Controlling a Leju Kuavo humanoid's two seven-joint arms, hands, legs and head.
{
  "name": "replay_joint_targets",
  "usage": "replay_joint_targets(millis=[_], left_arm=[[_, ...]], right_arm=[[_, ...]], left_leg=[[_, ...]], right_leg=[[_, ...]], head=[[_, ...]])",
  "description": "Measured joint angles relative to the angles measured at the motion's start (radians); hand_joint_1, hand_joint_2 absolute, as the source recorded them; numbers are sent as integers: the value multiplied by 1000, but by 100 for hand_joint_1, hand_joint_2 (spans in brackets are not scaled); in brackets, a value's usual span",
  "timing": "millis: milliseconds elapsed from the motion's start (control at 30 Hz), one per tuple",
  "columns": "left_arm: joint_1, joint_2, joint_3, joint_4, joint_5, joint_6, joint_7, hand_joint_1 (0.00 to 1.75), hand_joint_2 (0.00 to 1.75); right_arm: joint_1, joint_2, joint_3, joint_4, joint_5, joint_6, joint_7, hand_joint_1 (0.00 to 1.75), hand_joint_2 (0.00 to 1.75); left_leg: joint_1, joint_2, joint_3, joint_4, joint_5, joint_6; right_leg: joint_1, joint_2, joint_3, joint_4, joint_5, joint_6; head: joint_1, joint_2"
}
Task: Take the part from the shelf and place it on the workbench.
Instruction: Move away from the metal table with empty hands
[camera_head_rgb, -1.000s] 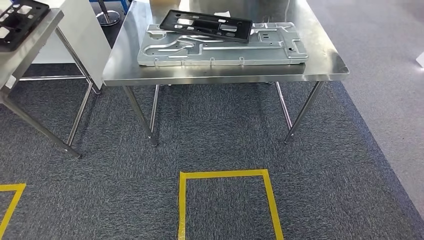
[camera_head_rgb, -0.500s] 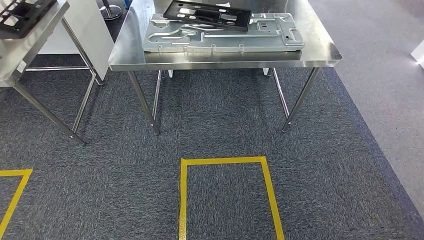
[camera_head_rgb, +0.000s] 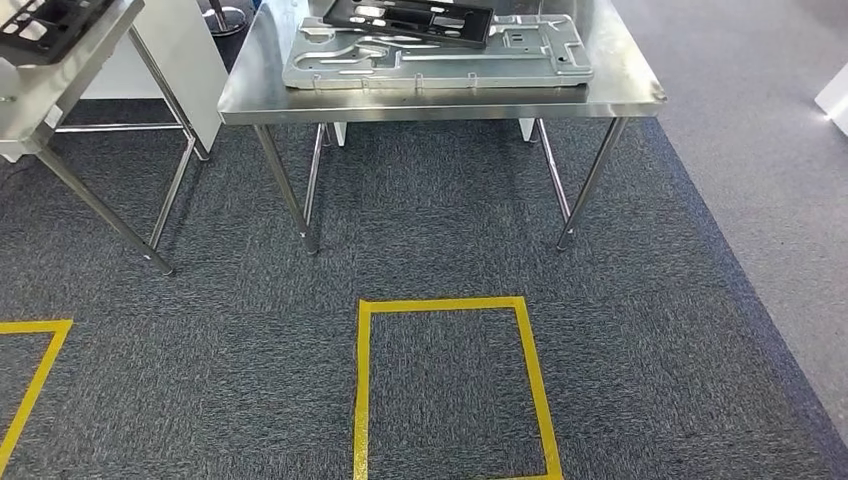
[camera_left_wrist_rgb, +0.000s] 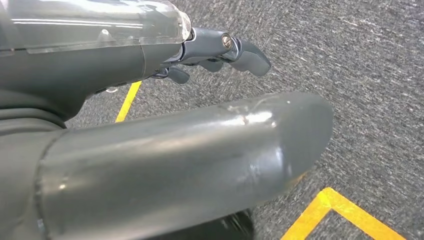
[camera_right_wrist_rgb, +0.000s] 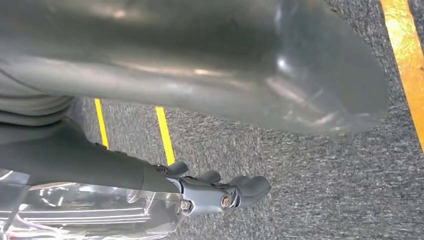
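- We see the black part (camera_head_rgb: 408, 18) lying flat on a pressed silver metal panel (camera_head_rgb: 440, 58), which itself rests on the steel desk (camera_head_rgb: 440, 100) ahead of us; the black frame overlaps the panel's far side, so the two look stacked there on purpose.
- We judge the placing step already done, since the part sits on the desk and neither hand carries anything.
- Our left hand (camera_left_wrist_rgb: 150, 70) hangs low over the carpet, its fingers (camera_left_wrist_rgb: 245, 52) loosely extended and apart from the thick thumb, with nothing between them.
- Our right hand (camera_right_wrist_rgb: 165, 185) hangs the same way over the floor, its fingers (camera_right_wrist_rgb: 240, 190) slack and spread from the thumb, holding nothing.
- We read both arms as lowered at our sides because no grasp is in hand at this moment.
- A second steel desk (camera_head_rgb: 60, 80) stands to the left, well apart from the first, and carries another black frame (camera_head_rgb: 45, 20) toward its far end; whether this one serves as the shelf we cannot tell.
- The floor is dark grey speckled carpet (camera_head_rgb: 420, 230), and a paler grey strip of floor runs along the right side.
- A yellow tape rectangle (camera_head_rgb: 450, 385) marks the carpet in front of the desk, likely a standing spot, and a corner of another tape mark (camera_head_rgb: 30, 370) lies near the left edge.
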Motion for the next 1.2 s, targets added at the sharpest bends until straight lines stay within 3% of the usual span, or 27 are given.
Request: replay_joint_targets(millis=[67,133,233,267,300,333,367,433,467,533,600,633,667,767,800,833,900,967,1033,1100,1133,1200], left_arm=[[1,0,0,0,0,1,1,0,0],[3,-1,0,0,1,4,3,0,0],[4,-2,0,0,-2,10,10,0,0],[4,-2,-1,0,-4,12,13,0,0],[5,-2,-1,0,-6,14,14,0,0],[6,-2,-1,0,-8,15,16,0,0],[6,-2,-1,0,-10,15,17,0,0],[4,-2,-2,0,-10,15,19,0,0],[3,-2,-2,0,-10,15,19,0,0],[2,-2,-4,0,-10,16,20,0,0],[3,-2,-5,0,-10,18,22,0,0],[3,-2,-5,0,-10,19,23,0,0],[3,-2,-6,0,-10,21,24,0,0],[3,-1,-8,0,-10,24,29,0,0],[3,-1,-8,0,-10,26,30,0,0],[4,-1,-8,0,-10,28,30,0,0],[6,0,-8,0,-10,31,30,0,0],[6,0,-9,0,-10,31,30,0,0],[6,0,-9,0,-8,31,29,0,0],[8,0,-9,0,-4,32,29,0,0],[9,0,-9,0,-1,33,29,0,0],[9,0,-9,0,5,33,31,0,0]], right_arm=[[0,2,3,0,1,0,3,0,0],[0,3,5,0,2,-1,8,0,0],[1,3,6,0,4,-1,16,0,0],[2,3,6,0,5,-1,18,0,0],[3,3,6,0,7,-1,19,0,0],[4,3,6,0,11,0,21,0,0],[5,3,7,1,14,1,22,0,0],[7,3,10,1,22,6,24,0,0],[7,3,13,2,26,10,25,0,0],[8,3,20,3,33,16,26,0,0],[6,5,26,3,37,20,28,0,0],[6,6,28,3,37,21,30,0,0],[6,7,29,3,38,22,31,0,0],[11,8,34,3,43,31,33,0,0],[12,8,35,4,47,34,34,0,0],[12,8,37,4,50,37,35,0,0],[11,8,42,4,54,41,35,0,0],[10,8,47,4,56,51,36,0,0],[9,7,51,4,61,60,38,0,0],[6,7,55,3,67,57,38,0,0],[5,7,57,3,71,54,37,0,0],[6,7,62,4,76,52,36,0,0]], left_leg=[[-1,-2,1,-24,-3,13],[4,-9,-2,-35,9,28],[4,-17,-15,-38,25,41],[3,-21,-20,-37,28,41],[3,-27,-24,-35,31,40],[2,-34,-27,-32,33,39],[3,-43,-29,-28,33,37],[1,-59,-36,-16,30,31],[0,-67,-41,-10,29,26],[-1,-82,-52,-3,29,14],[2,-93,-57,1,28,1],[3,-84,-64,15,18,-4],[3,-69,-78,48,-4,-8],[7,-27,-166,238,-101,-19],[8,-22,-185,279,-112,-21],[9,-18,-186,282,-102,-22],[8,-1,-131,175,-36,-18],[2,36,-67,44,14,-6],[-5,50,-53,1,22,5],[-4,31,-55,-4,29,17],[-2,22,-54,-8,33,23],[3,4,-53,-16,43,36]], right_leg=[[1,-8,-4,0,7,13],[0,-5,-15,24,-12,23],[-3,7,-84,188,-117,32],[-4,8,-107,246,-142,34],[-4,9,-117,277,-149,36],[-5,10,-107,268,-134,37],[-6,15,-78,220,-104,36],[-10,48,-1,82,-49,32],[-12,65,25,33,-36,28],[-9,76,38,5,-40,19],[-9,55,38,1,-36,5],[-10,44,39,-2,-33,-3],[-12,31,39,-6,-31,-10],[-8,-9,36,-6,-31,-19],[-7,-22,35,-6,-32,-20],[-6,-33,35,-5,-33,-20],[-5,-54,39,-5,-35,-17],[-1,-72,44,-4,-39,-10],[3,-88,47,-3,-41,-1],[2,-97,49,-3,-43,10],[1,-84,48,5,-52,15],[-3,-34,17,76,-102,23]], head=[[-1,0],[1,0],[7,0],[7,0],[7,0],[7,0],[7,0],[7,0],[7,0],[7,0],[7,0],[4,0],[0,0],[-8,0],[-8,0],[-8,0],[-8,0],[-8,0],[-6,0],[-6,0],[-5,0],[-1,0]])
